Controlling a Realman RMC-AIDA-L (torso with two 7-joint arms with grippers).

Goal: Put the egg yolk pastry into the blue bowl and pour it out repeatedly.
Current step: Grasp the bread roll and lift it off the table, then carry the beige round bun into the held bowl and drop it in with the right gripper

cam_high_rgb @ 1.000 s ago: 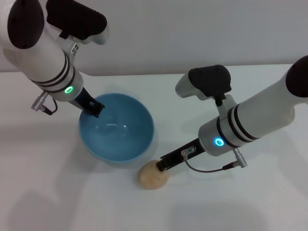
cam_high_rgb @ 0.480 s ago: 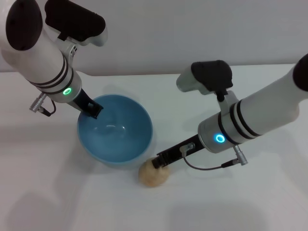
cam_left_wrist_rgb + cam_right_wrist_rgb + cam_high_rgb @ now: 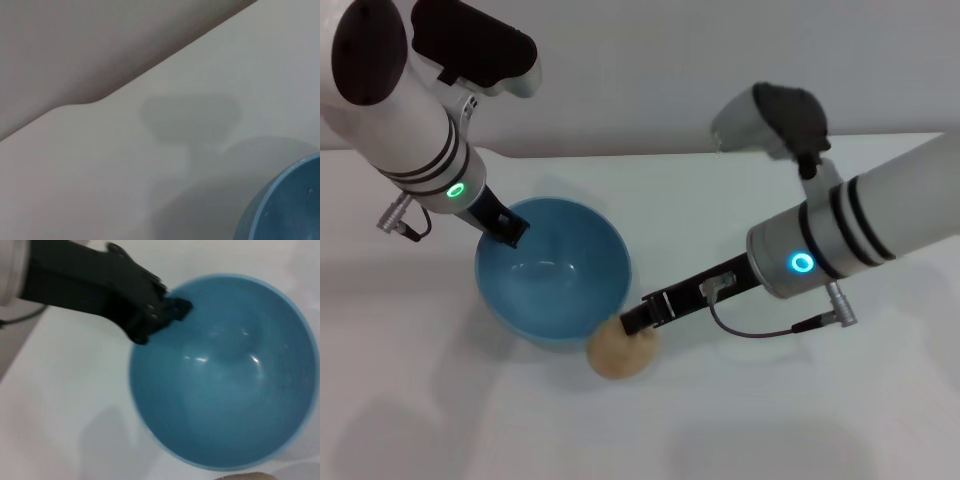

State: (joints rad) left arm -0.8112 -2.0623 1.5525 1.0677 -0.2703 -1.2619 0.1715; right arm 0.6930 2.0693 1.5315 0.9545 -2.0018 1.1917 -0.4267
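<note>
The glossy blue bowl (image 3: 575, 262) stands empty on the white table, left of centre. My left gripper (image 3: 508, 232) is shut on its far-left rim, which the right wrist view shows as black fingers (image 3: 172, 307) clamped over the bowl (image 3: 225, 390) edge. The tan egg yolk pastry (image 3: 612, 355) sits just outside the bowl's near-right rim, touching or almost touching it. My right gripper (image 3: 635, 322) reaches in from the right and is shut on the pastry's top. A sliver of the pastry (image 3: 245, 476) shows in the right wrist view. Part of the bowl (image 3: 285, 210) shows in the left wrist view.
The white table (image 3: 770, 420) spreads around the bowl, with its back edge against a pale wall (image 3: 640, 70). A cable loop (image 3: 770, 330) hangs under my right wrist.
My right gripper has carried the pastry left and slightly up, closer to the bowl's rim. The right forearm has swung upward. The bowl has shifted slightly left with my left gripper.
</note>
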